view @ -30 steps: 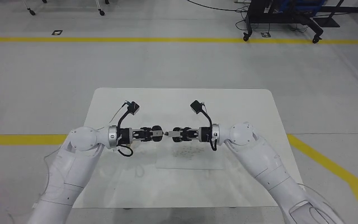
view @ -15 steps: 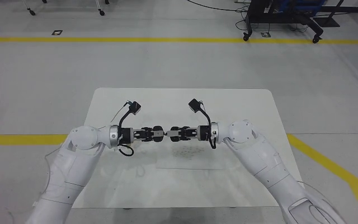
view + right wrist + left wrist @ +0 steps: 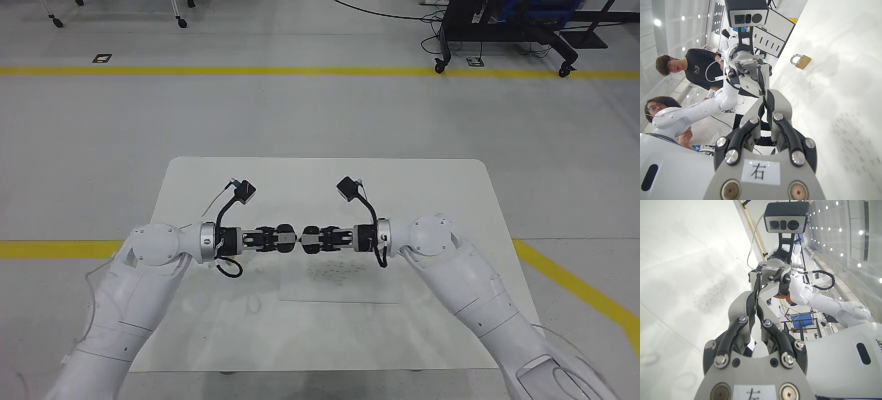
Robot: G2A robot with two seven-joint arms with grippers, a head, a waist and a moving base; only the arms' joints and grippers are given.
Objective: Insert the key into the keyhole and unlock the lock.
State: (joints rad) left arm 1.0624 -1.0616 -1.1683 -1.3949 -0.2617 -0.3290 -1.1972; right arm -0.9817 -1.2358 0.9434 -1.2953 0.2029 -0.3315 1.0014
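Note:
Both arms hover over the middle of the white table (image 3: 440,190), wrists turned toward each other. My left gripper (image 3: 293,237) and my right gripper (image 3: 306,237) meet tip to tip. The left wrist view shows the left gripper (image 3: 754,299) shut, its black pads pressed together, with the right gripper (image 3: 758,289) just beyond. In the right wrist view the right gripper (image 3: 765,99) is shut too, facing the left gripper (image 3: 762,91). I cannot make out a key between either pair of pads. A brass padlock (image 3: 803,62) with a steel shackle lies flat on the table, off to the side under the left arm.
A thin clear sheet (image 3: 340,290) with faint dark smudges (image 3: 335,270) lies on the table under the grippers. Bare tabletop surrounds it on all sides, except for the padlock. The table's front edge is near the robot's body.
The two grippers have closed the gap between them. A second ago their tips were a little apart; now they touch at the centre.

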